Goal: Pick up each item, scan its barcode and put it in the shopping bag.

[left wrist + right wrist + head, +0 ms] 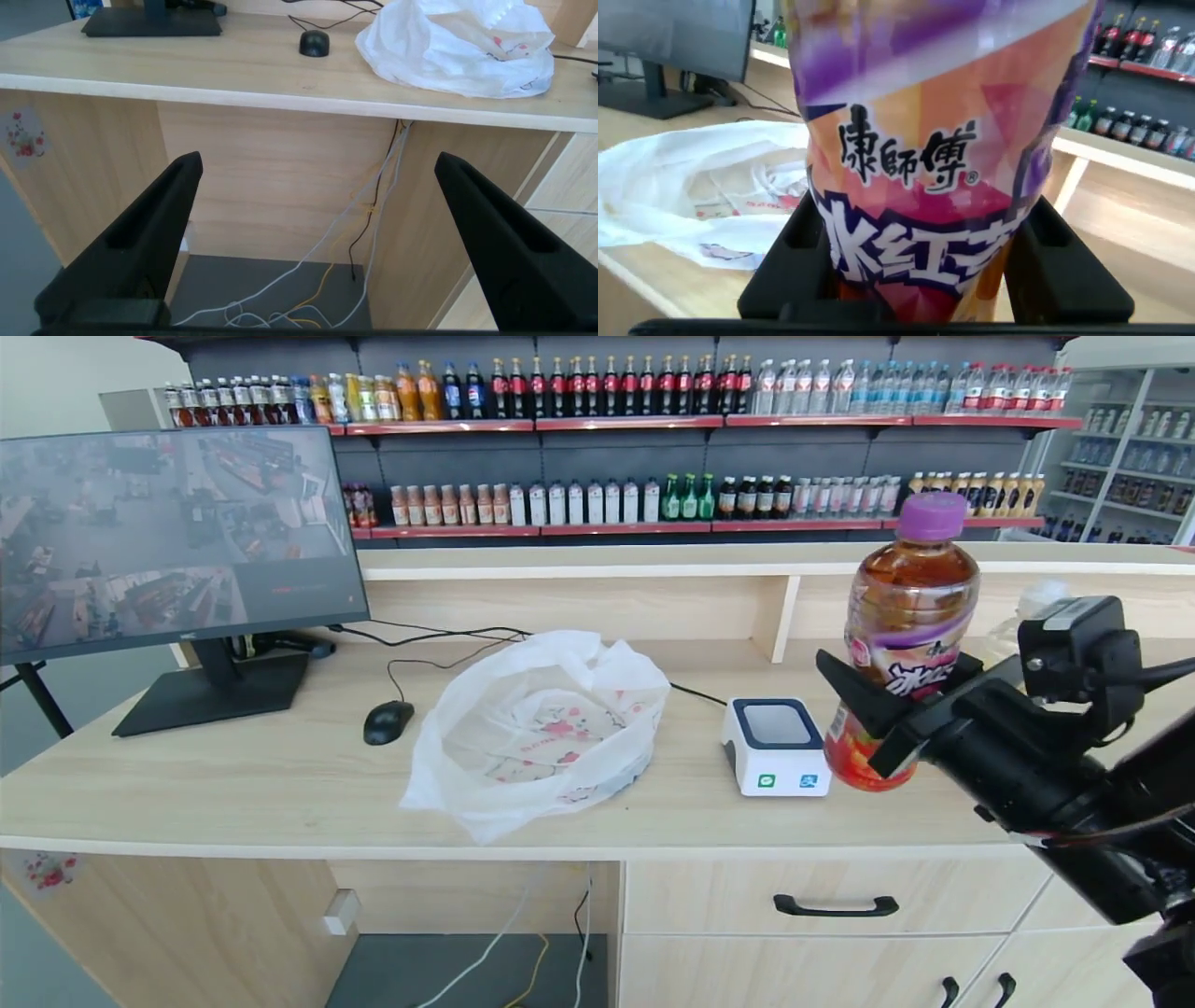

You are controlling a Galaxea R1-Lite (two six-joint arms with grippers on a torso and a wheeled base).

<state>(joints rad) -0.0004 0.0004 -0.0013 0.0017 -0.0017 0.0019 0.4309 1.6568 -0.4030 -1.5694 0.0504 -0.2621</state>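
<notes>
My right gripper [850, 714] is clamping the bottle [910, 588] around its lower half, holding it upright just beside the scanner [775, 747], apart from the shopping bag [541, 728].

A bottle [910, 607] [943, 140] of amber drink, with a purple cap and a purple, orange and red label, is held upright above the right part of the counter [233, 784], clamped at its lower half by the right gripper [864, 719]. A white barcode scanner [775, 747] with a dark top window is set just left of it. Further left, a white shopping bag [541, 728] [458, 47] [701, 196] with pink print is laid crumpled and open-mouthed.
</notes>
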